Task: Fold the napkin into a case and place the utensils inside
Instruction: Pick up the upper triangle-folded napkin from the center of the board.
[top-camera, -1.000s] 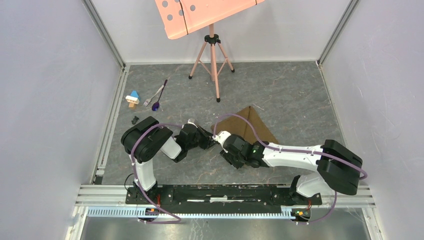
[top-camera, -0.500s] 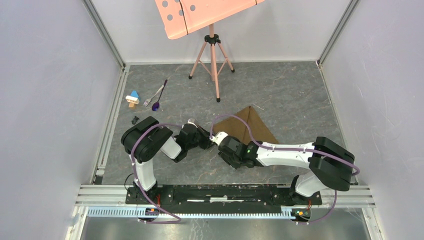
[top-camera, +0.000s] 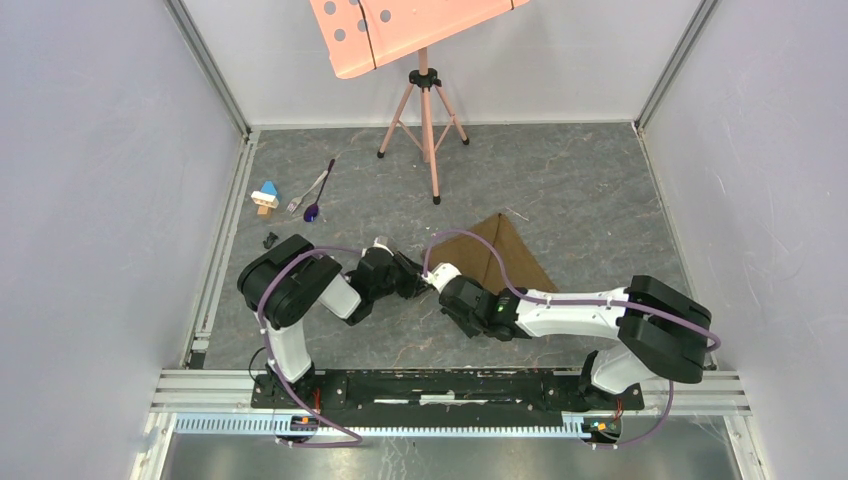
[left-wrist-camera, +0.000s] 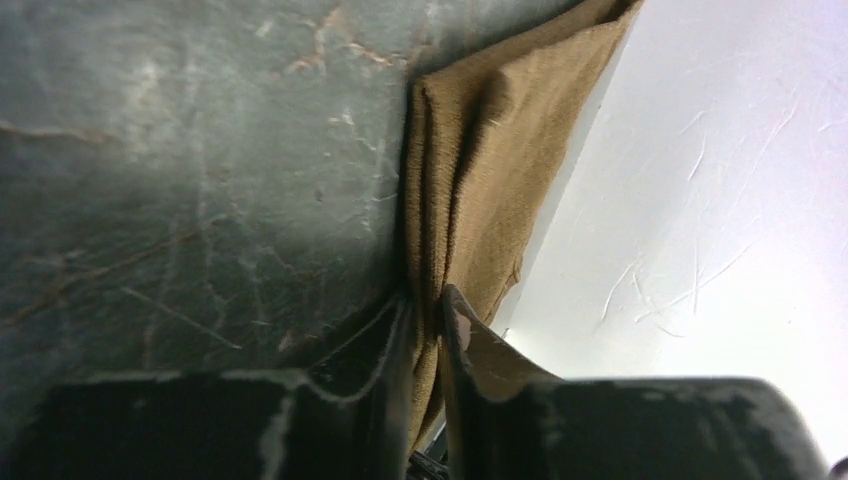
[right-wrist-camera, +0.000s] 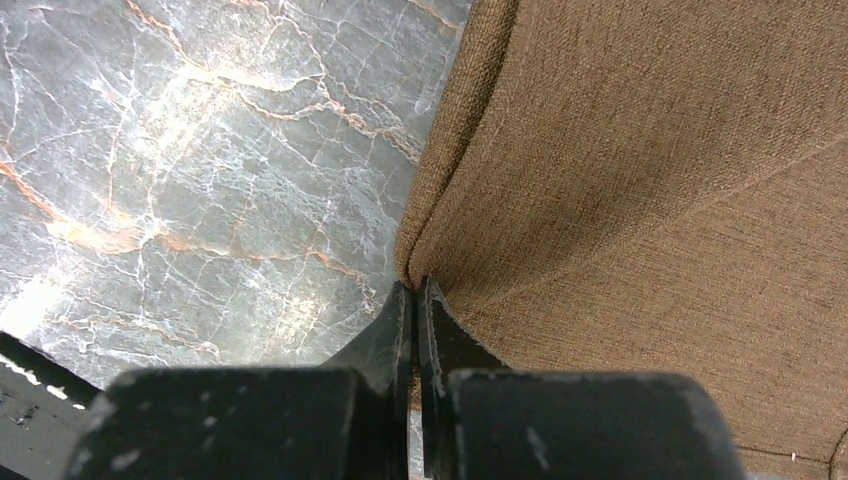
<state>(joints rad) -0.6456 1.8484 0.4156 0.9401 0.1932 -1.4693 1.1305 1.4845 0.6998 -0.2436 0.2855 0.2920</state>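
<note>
Clamping left pincer and right pincer on the napkin, lying triangular; not yet forming the case; leaving fork and spoon waiting well apart on table.

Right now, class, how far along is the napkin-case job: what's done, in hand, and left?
Done: the napkin looks folded into a layered triangle. In hand: the left tool pinches its left corner, the right tool its near edge. Left: folding it narrower, then tucking in the fork and spoon, which lie untouched at far left.
</note>
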